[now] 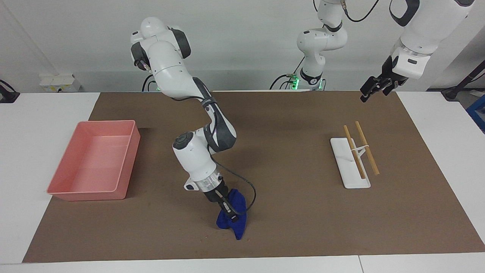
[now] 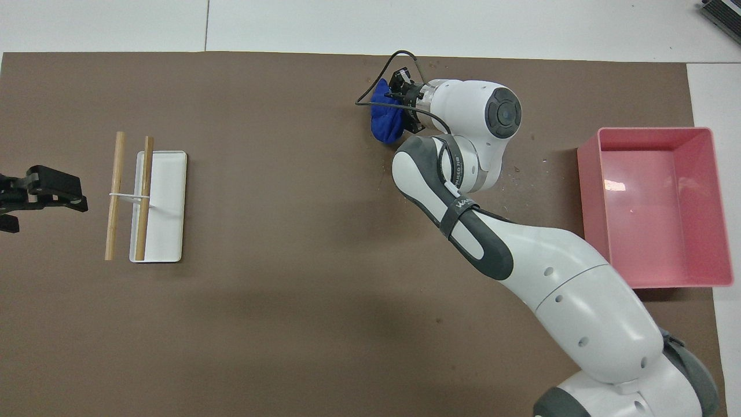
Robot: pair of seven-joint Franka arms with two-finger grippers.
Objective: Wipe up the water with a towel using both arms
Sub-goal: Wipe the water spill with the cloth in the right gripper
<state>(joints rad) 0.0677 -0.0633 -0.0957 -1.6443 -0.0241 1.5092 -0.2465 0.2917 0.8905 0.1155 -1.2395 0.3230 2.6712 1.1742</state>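
My right gripper [image 1: 230,214] [image 2: 403,99] is shut on the blue towel [image 1: 237,223] [image 2: 384,119], which hangs bunched below it. The towel's lowest corner is at or just above the brown mat, near the mat's edge farthest from the robots. The water [image 2: 385,171] is a faint wet smear, mostly hidden under my right arm's elbow in the overhead view; only its edge shows, a little nearer the robots than the towel. My left gripper [image 1: 373,89] [image 2: 37,191] is open with nothing in it. It hangs raised over the mat at the left arm's end.
A pink tray [image 1: 106,122] [image 2: 654,131] sits at the right arm's end of the mat. A white rack with two wooden sticks [image 1: 350,167] [image 2: 162,202] lies toward the left arm's end. White table surrounds the mat.
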